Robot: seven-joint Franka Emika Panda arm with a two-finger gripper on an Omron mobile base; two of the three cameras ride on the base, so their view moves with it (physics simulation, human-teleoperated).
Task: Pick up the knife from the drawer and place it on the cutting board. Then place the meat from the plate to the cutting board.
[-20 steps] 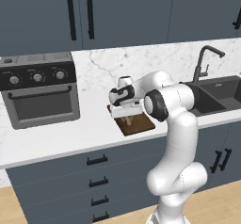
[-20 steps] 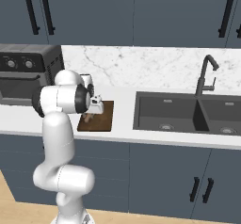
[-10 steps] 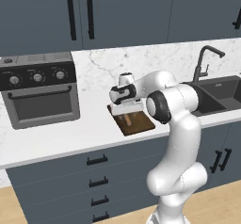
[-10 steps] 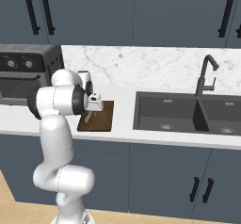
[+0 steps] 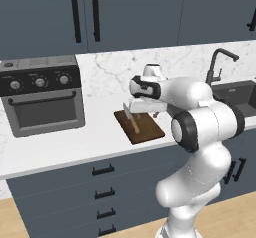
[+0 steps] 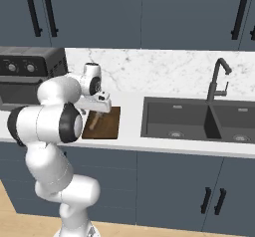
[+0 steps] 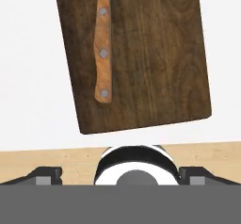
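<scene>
The knife point(image 7: 102, 49) lies flat on the cutting board point(image 7: 155, 58), along one long edge, with its wooden handle fully on the wood and the blade running off the top of the hand view. Nothing grips it. The gripper point(image 5: 145, 111) hangs just above the board point(image 5: 140, 126) with the jaws wide apart, so I judge that the first part of the task is done.

The step in hand is to go for the meat. Neither the meat nor the plate can be found in these pictures, so I cannot say on which side they stand. To do this step well, the arm should rise straight up first, so that a finger does not catch the knife point(image 5: 132, 120) and push it off the board point(image 6: 102, 123). The jaws can remain apart on the way. When the meat comes, the free half of the board, beside the knife, is the good place for it on the dark brown wood.
</scene>
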